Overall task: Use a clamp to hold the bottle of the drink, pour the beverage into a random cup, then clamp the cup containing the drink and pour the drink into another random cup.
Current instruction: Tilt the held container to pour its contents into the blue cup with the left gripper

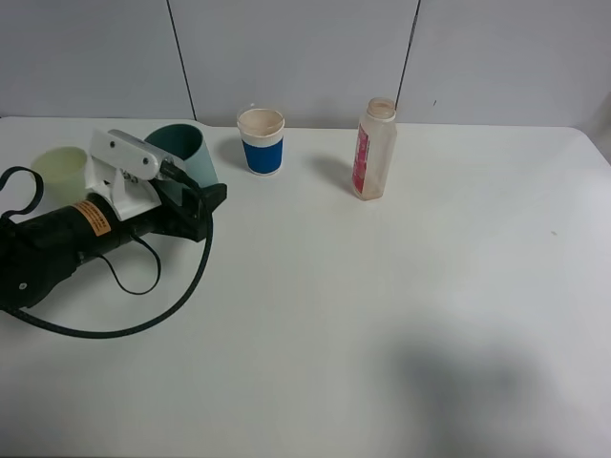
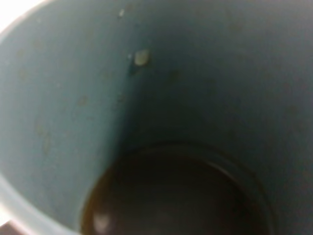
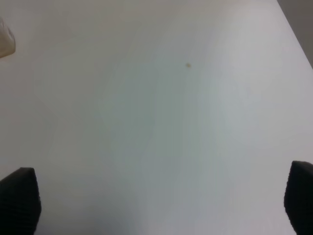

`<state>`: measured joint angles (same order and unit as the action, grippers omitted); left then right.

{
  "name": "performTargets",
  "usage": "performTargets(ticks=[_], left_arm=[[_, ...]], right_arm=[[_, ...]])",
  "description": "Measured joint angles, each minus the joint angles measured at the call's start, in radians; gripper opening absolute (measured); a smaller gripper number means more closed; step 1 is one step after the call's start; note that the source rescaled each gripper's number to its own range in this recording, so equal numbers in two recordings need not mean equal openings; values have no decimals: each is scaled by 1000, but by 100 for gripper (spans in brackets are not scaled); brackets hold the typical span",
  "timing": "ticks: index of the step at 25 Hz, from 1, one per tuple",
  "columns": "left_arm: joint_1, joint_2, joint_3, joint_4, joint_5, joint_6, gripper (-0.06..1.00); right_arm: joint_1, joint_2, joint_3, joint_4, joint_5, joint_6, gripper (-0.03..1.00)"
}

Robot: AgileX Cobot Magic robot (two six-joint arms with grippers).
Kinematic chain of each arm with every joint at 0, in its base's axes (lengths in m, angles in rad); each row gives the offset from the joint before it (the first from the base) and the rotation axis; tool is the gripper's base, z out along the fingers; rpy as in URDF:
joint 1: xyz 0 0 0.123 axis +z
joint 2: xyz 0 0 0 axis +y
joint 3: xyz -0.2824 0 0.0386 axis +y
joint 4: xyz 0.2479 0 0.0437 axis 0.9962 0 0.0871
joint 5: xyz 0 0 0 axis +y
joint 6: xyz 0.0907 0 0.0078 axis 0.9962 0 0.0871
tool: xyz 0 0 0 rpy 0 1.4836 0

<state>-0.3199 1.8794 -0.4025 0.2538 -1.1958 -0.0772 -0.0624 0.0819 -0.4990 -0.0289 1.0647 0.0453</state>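
My left gripper (image 1: 194, 198) holds a teal cup (image 1: 183, 151) at the left of the table, and the cup is tilted. The left wrist view looks straight into this cup (image 2: 58, 98), with dark liquid (image 2: 176, 196) at its bottom; the fingers are hidden there. A pale yellow-green cup (image 1: 59, 170) stands behind the left arm. A blue-and-white paper cup (image 1: 261, 140) stands at the back centre. A clear bottle with a red label (image 1: 374, 149) stands upright to its right, uncapped. My right gripper (image 3: 161, 205) is open and empty above bare table; it is out of the exterior view.
A black cable (image 1: 143, 315) loops above the table in front of the left arm. A grey panelled wall (image 1: 305, 57) runs behind the table. An edge of the bottle shows in the right wrist view (image 3: 6, 41). A shadow (image 1: 458, 382) lies on the front right.
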Motion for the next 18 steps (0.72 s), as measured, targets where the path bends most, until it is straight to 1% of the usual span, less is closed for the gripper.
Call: performTargets(ticks=[5, 7, 10, 14, 18], left_arm=[[31, 0, -78, 5, 0, 0, 1], [40, 0, -108, 20, 5, 0, 1], [51, 0, -161, 48, 51, 0, 1], [53, 0, -224, 53, 152, 0, 1], [53, 0, -297, 54, 333, 0, 1]], right_arm=[[0, 0, 0, 0, 0, 0, 100], [0, 0, 0, 0, 0, 0, 100], [0, 0, 0, 0, 0, 0, 100], [0, 0, 0, 0, 0, 0, 100], [0, 0, 0, 0, 0, 0, 100]])
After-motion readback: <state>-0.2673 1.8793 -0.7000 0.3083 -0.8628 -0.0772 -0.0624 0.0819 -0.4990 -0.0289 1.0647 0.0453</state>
